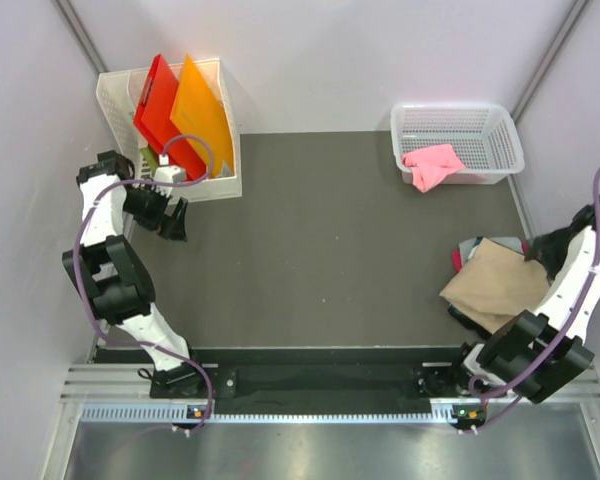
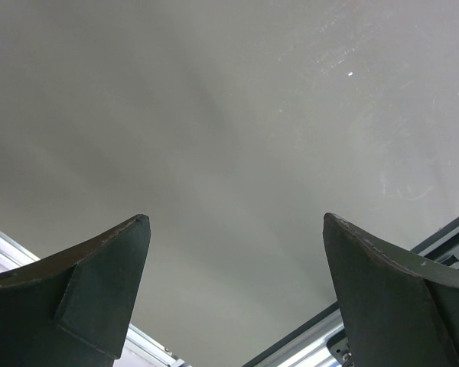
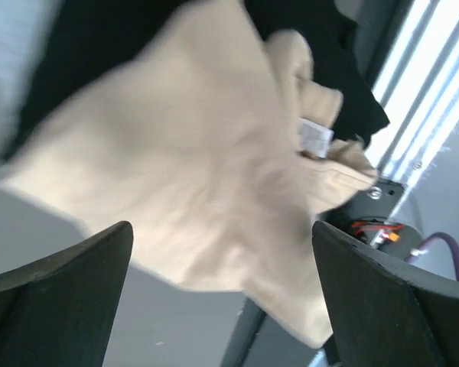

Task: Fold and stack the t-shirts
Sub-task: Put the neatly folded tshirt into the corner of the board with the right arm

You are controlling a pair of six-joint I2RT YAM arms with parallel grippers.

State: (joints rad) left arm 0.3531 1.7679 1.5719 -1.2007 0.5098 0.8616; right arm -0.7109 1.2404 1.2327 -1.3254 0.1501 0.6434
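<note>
Tan t-shirt (image 1: 495,283) folded atop black t-shirt (image 3: 76,61); pink t-shirt (image 1: 432,163) in basket (image 1: 510,135). Left claw (image 2: 236,218), right claw (image 3: 222,225) wide open, empty.

We are looking at a robotics lab cell. Plain pale walls (image 1: 330,60) box in a dark grey tabletop (image 1: 330,250), with a ribbed aluminium rail (image 1: 310,411) along its near edge.

White links, bulky black joints and a looping purple cable (image 1: 77,245) make up the left arm (image 1: 108,270) and right arm (image 1: 580,282), whose left tool (image 2: 236,220) and right tool (image 3: 222,225) carry dark wedge-shaped fingers (image 2: 84,298).
</note>
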